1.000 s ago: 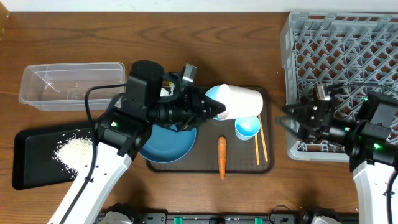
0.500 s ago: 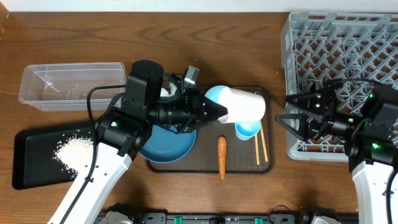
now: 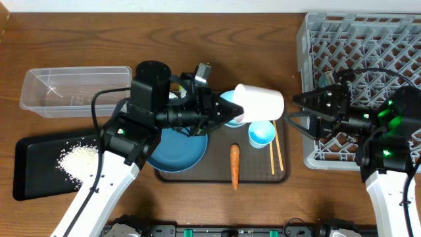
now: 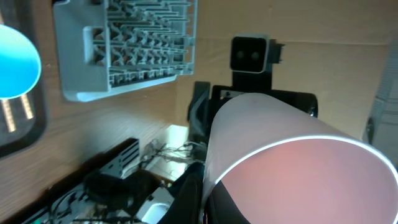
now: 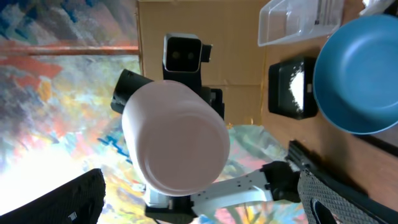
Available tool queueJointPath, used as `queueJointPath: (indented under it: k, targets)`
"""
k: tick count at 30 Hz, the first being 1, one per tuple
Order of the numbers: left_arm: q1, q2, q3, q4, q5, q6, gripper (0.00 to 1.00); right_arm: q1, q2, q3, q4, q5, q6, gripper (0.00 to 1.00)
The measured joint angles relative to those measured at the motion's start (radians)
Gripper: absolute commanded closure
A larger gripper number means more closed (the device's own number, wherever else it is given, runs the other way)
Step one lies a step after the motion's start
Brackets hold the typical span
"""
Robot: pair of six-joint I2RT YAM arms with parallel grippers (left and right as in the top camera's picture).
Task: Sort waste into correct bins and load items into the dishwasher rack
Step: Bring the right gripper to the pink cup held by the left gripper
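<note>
My left gripper (image 3: 231, 113) is shut on the rim of a white cup (image 3: 260, 101) with a pink inside, holding it sideways in the air above the brown tray, base toward the right. The cup fills the lower right of the left wrist view (image 4: 280, 168), the fingers (image 4: 200, 198) on its rim. My right gripper (image 3: 300, 115) is open and empty just right of the cup, facing its base (image 5: 177, 143); its fingers (image 5: 199, 208) spread wide. The grey rack (image 3: 368, 39) lies at the right. On the tray are a dark-blue bowl (image 3: 176, 153), a blue-inside cup (image 3: 262, 135), chopsticks (image 3: 276, 148) and a carrot (image 3: 235, 166).
A light-blue bowl (image 3: 225, 99) is mostly hidden behind the left gripper. The black tray (image 3: 26, 191) at the left holds rice (image 3: 79, 159). The clear tub (image 3: 75, 89) stands behind it. The brown tray (image 3: 283, 174) sits mid-table.
The left gripper has carried the cup a little rightward and up-frame. The right gripper has risen and shifted slightly up-frame.
</note>
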Motion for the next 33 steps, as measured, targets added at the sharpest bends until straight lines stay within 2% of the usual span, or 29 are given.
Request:
queueJointPath:
  k: [4, 11, 19, 26, 33]
  targets:
    - [0.0, 0.0, 0.0, 0.05, 0.0, -0.049, 0.94, 0.021, 0.001, 0.0, 0.12, 0.025, 0.094, 0.01]
    - [-0.019, 0.0, 0.0, 0.059, 0.0, -0.087, 0.94, 0.047, 0.0, -0.001, 0.547, 0.093, 0.362, 0.01]
    - [-0.008, 0.0, 0.0, 0.12, -0.002, -0.128, 0.94, 0.098, 0.002, -0.001, 0.543, 0.19, 0.464, 0.01]
    - [0.002, 0.0, 0.0, 0.132, -0.008, -0.156, 0.94, 0.134, 0.02, -0.001, 0.543, 0.262, 0.468, 0.01]
    - [0.003, 0.0, -0.01, 0.209, -0.005, -0.183, 0.94, 0.143, 0.047, 0.004, 0.554, 0.292, 0.465, 0.05]
